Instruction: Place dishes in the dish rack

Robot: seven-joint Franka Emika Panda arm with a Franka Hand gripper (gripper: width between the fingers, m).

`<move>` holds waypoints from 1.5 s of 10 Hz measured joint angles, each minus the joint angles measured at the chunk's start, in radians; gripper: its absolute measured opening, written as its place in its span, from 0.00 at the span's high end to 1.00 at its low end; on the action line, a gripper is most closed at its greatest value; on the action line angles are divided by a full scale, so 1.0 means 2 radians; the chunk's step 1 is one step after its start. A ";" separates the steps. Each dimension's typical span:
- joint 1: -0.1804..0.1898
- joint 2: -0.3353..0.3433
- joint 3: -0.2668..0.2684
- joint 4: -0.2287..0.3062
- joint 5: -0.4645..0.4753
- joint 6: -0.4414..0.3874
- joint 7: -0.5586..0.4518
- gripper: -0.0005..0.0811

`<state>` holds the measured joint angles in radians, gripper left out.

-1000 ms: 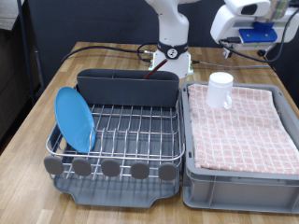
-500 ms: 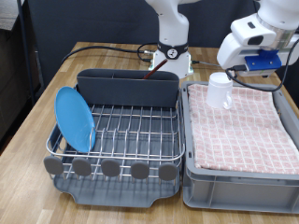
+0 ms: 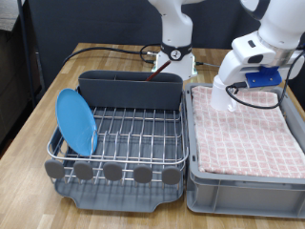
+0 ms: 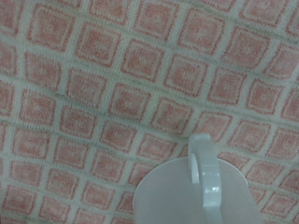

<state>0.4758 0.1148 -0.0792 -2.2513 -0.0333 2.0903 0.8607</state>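
smooth white cylindrical mug point(image 3: 223, 95) with looped handle sits at the checked cloth's point(image 3: 250, 134) far left corner; gripper point(image 3: 250, 78) hovers above it, fingers hidden, can't tell. glossy blue plate point(image 3: 75, 121) stands in wire rack point(image 3: 133, 134).

text: none readable | labels: none | numbers: none (both views checked, nothing legible)

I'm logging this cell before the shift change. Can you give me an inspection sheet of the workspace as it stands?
Surface: wooden table.
Job's things: blue plate upright in dish rack; white mug on checked cloth in grey bin; brown handle, likely the spoon's, in the rack's back holder.
Clutter: nothing seen.
Hand: above the mug, fingers hidden.
Cables: black cables behind the rack.
Surroundings: robot base, dark backdrop.
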 joint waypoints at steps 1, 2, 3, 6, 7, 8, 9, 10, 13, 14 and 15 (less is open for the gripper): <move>-0.001 0.000 -0.001 -0.008 0.001 0.008 -0.004 0.01; -0.002 0.001 -0.002 -0.017 0.001 0.017 -0.009 0.01; -0.002 0.001 -0.005 -0.026 0.003 0.026 -0.015 0.01; -0.009 0.001 -0.014 -0.052 0.023 0.060 -0.033 0.01; -0.011 0.001 -0.017 -0.058 0.033 0.066 -0.039 0.01; -0.011 0.001 -0.020 -0.062 0.037 0.068 -0.043 0.01; -0.012 0.001 -0.022 -0.064 0.038 0.069 -0.045 0.01; -0.012 0.001 -0.023 -0.067 0.042 0.072 -0.048 0.01; -0.012 0.002 -0.023 -0.075 0.055 0.084 -0.059 0.01; -0.012 0.003 -0.023 -0.077 0.055 0.090 -0.059 0.01; -0.012 0.003 -0.023 -0.080 0.055 0.097 -0.058 0.01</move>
<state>0.4523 0.1205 -0.1254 -2.4107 0.0775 2.2844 0.7437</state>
